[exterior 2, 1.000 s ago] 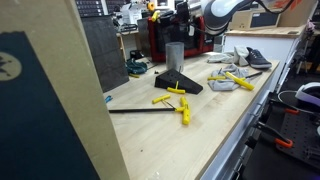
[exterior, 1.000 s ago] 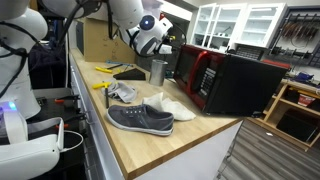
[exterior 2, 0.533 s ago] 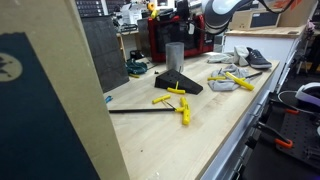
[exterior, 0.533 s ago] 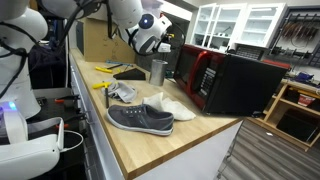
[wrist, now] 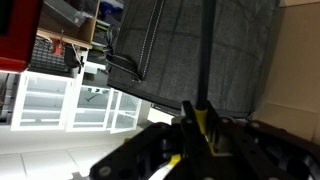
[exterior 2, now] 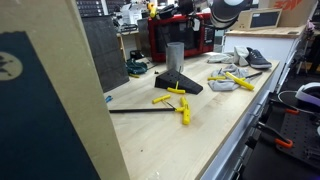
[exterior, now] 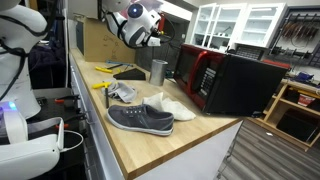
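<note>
My gripper (exterior: 141,27) hangs high above the back of the wooden bench (exterior: 150,145), above and left of an upright metal cup (exterior: 157,71). In the wrist view the gripper (wrist: 200,138) is shut on a yellow-handled tool (wrist: 203,122), whose thin black shaft (wrist: 207,50) sticks straight out past the fingertips. In an exterior view the arm (exterior 2: 228,8) sits at the top edge, behind the metal cup (exterior 2: 175,55); the jaws are too small to read there.
A grey shoe (exterior: 140,118) and a white cloth (exterior: 178,106) lie near the bench's front. Yellow tools (exterior 2: 180,100), a black wedge (exterior 2: 180,83) and a black rod (exterior 2: 135,110) lie on the bench. A black and red appliance (exterior: 235,80) stands beside the cup.
The gripper has risen and pulled back from just above the metal cup, still shut on the yellow-handled tool. Nothing on the bench has moved.
</note>
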Robot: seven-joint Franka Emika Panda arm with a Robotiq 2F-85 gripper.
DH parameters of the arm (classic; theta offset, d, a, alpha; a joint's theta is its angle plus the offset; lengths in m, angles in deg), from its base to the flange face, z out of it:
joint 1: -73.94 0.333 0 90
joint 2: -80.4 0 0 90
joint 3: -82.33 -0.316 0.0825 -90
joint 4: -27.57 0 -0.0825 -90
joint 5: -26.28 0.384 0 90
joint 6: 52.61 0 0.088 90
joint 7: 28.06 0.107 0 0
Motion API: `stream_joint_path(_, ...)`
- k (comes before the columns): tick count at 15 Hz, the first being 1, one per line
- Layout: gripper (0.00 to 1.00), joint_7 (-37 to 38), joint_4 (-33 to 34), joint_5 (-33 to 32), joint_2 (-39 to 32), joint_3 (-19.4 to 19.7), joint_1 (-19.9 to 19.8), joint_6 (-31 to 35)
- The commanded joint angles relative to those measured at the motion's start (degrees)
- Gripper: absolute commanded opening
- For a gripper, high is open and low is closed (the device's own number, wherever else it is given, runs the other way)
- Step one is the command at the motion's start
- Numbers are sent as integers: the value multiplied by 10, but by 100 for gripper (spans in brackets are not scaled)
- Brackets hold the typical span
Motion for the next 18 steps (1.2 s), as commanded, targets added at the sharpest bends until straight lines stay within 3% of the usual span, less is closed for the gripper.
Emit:
stream_joint_path(1,3,21,-38,24,-79,-43,-57,12)
stream_joint_path(5,3,24,-56,31,-110,-86,-110,12)
stream_joint_path(9,3,17,-61,35,-127,-104,-141,12)
stream_joint_path(13,3,0,-47,26,-121,-79,-126,12)
stream_joint_path(18,3,-22,-17,17,-105,-31,-77,12)
